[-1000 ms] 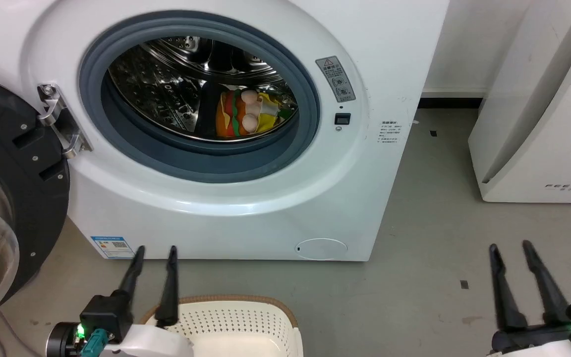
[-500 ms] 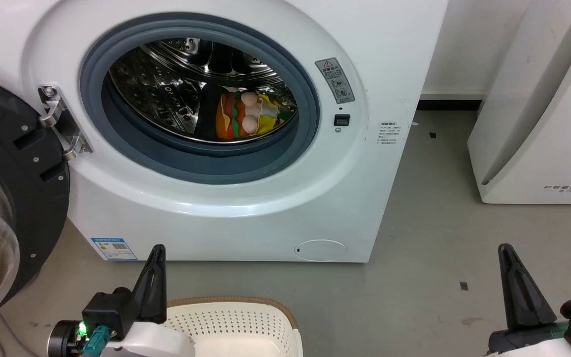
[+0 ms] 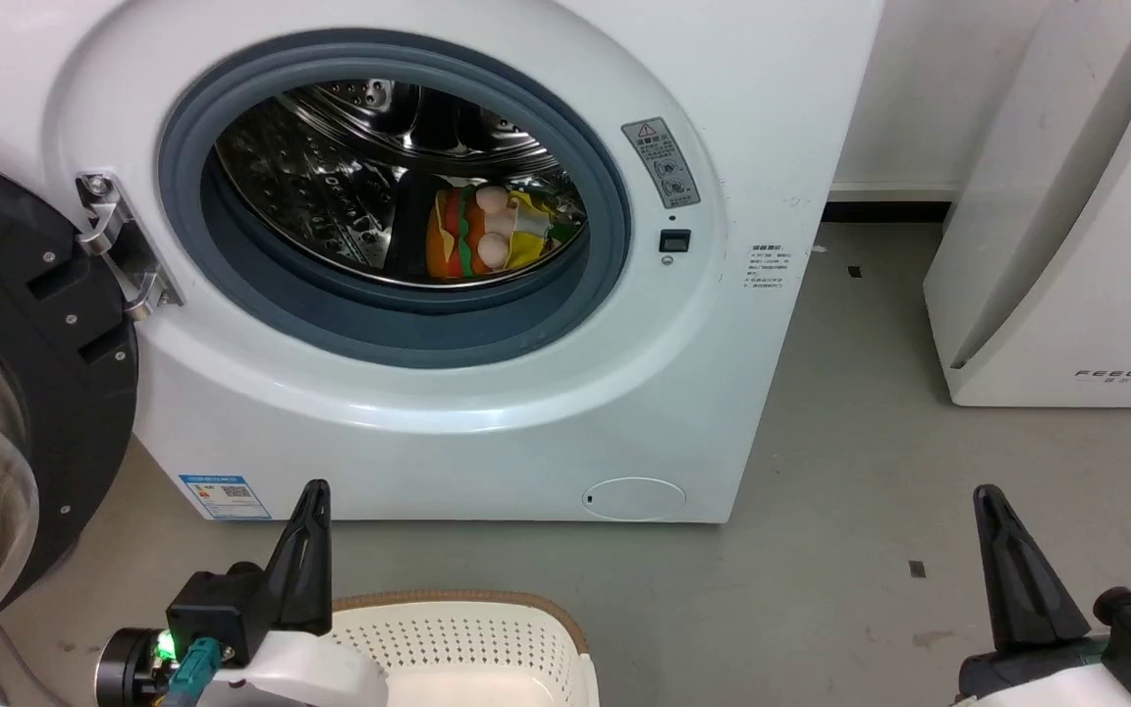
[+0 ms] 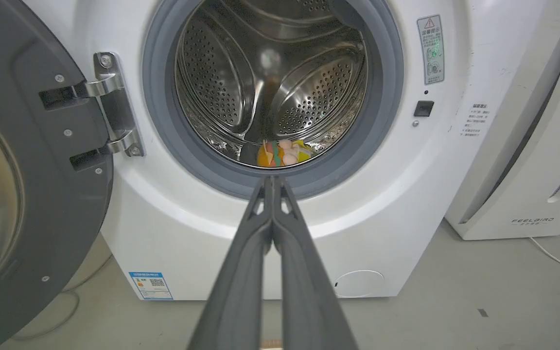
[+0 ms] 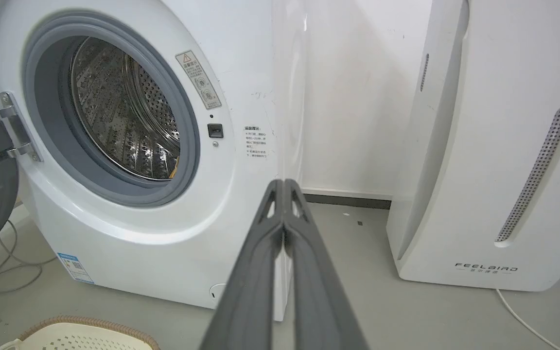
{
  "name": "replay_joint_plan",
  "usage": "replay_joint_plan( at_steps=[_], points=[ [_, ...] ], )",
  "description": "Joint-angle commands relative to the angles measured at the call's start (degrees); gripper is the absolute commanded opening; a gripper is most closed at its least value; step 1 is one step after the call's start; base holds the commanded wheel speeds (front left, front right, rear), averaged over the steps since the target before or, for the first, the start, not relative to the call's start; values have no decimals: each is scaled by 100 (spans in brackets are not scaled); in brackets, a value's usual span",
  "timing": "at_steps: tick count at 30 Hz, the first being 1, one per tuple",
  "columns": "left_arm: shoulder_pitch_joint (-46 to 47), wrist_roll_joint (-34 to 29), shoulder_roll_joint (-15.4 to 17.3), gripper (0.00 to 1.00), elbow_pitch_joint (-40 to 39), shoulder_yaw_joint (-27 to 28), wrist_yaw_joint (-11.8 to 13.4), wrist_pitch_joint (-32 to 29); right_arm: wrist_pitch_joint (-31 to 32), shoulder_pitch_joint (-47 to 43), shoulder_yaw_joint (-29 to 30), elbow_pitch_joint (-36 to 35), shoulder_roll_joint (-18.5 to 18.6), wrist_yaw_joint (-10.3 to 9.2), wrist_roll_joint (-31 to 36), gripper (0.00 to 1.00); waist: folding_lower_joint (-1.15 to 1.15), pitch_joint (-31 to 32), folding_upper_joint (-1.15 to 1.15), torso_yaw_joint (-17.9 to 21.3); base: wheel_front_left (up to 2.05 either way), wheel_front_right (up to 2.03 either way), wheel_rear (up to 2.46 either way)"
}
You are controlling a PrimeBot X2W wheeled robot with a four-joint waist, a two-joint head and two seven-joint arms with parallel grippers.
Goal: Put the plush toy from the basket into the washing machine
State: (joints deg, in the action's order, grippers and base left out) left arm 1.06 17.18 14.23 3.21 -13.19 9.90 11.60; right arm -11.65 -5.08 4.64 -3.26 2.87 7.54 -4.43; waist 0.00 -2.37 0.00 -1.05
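At left the door point(image 3: 35, 393) is swung wide. The left gripper point(image 3: 315, 489) is held clenched, empty, in the air in front of the washing machine. The plush toy point(image 3: 475, 236) is lodged low inside the washing machine point(image 3: 428, 432). The right gripper point(image 3: 986, 496) is clenched, empty, over open floor point(image 3: 850, 471).

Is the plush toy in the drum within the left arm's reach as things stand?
Probably yes. The door stands open aside, nothing blocks the porthole, and the left gripper points at the plush toy in the drum. Its fingers are shut and would need opening.
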Motion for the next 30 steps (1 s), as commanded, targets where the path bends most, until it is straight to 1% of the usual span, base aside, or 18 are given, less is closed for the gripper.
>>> replay_joint_plan(
  at_steps=[1, 30],
  points=[
    [-24, -80, -49, 0, -37, 62, -32, -27, 31, 86, -27, 23, 0, -1, 52, 0, 0, 4, 0, 1, 0, 0, 0],
    [-50, -605, -397, 0, -128, 465, -339, -390, 395, 221, -167, 120, 0, -3, 177, 0, 0, 78, 0, 35, 0, 0, 0]
  ],
)
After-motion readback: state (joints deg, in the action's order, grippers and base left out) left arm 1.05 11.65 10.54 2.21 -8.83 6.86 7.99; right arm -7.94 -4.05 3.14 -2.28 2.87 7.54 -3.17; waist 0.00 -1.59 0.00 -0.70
